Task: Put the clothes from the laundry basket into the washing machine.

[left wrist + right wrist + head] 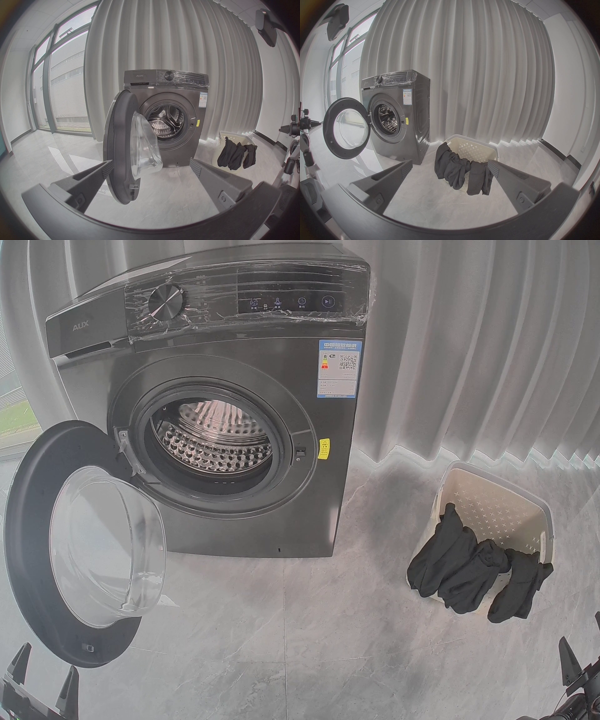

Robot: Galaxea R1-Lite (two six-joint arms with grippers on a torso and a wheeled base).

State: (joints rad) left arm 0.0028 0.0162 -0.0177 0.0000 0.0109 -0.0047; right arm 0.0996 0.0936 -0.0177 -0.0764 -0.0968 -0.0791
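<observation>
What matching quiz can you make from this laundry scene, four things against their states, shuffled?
1. washing machine door
2. drum
3. black clothes
4. left gripper

A. draped over the laundry basket rim
B. swung wide open
C. shiny metal, no clothes visible inside
D. open, holding nothing

Pairs: 1-B, 2-C, 3-A, 4-D.

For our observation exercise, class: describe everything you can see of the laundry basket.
The laundry basket is cream plastic, rectangular with rounded corners and cross-shaped holes in its walls. It stands on the grey floor, right of the washing machine, near the curtain. Black clothes hang over its front rim.
</observation>
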